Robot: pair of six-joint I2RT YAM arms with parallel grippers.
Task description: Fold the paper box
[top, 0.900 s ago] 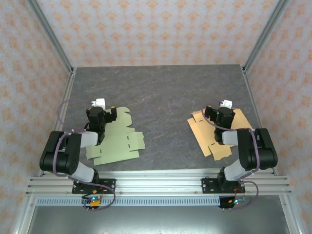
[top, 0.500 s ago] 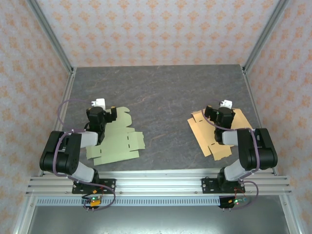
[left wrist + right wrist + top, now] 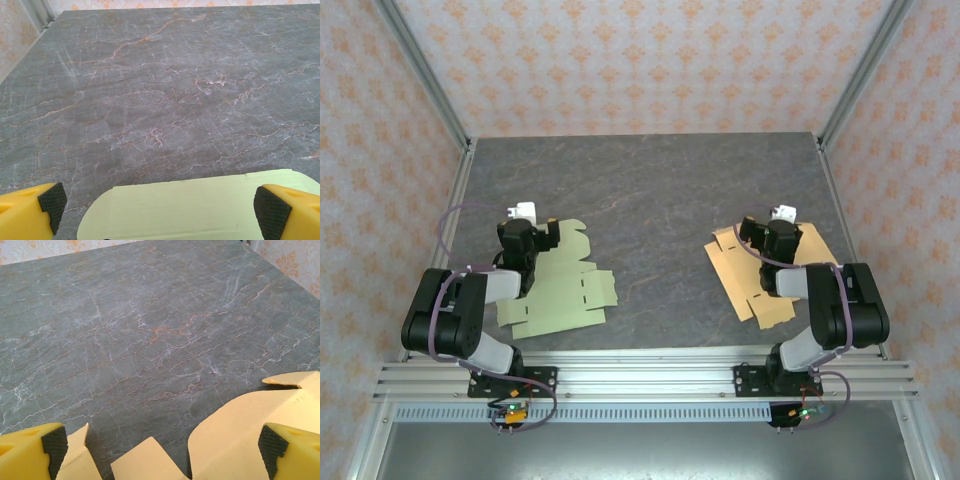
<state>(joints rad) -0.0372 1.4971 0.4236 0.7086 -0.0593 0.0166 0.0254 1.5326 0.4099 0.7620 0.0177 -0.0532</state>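
Note:
A flat, unfolded pale green paper box (image 3: 565, 290) lies on the table at the near left. A second flat one, tan (image 3: 755, 270), lies at the near right. My left gripper (image 3: 525, 232) hovers over the green sheet's far left corner. In the left wrist view this gripper (image 3: 162, 210) is open, its black pads (image 3: 52, 200) wide apart, with a rounded green flap (image 3: 200, 207) beneath and nothing held. My right gripper (image 3: 775, 235) sits over the tan sheet's far end. In the right wrist view it (image 3: 162, 447) is open above the tan flaps (image 3: 240, 440), gripping nothing.
The dark grey marble-patterned tabletop (image 3: 650, 190) stretches bare beyond both sheets to the patterned back wall. Aluminium frame posts (image 3: 425, 75) rise at the far corners. A metal rail (image 3: 640, 380) carrying both arm bases runs along the near edge.

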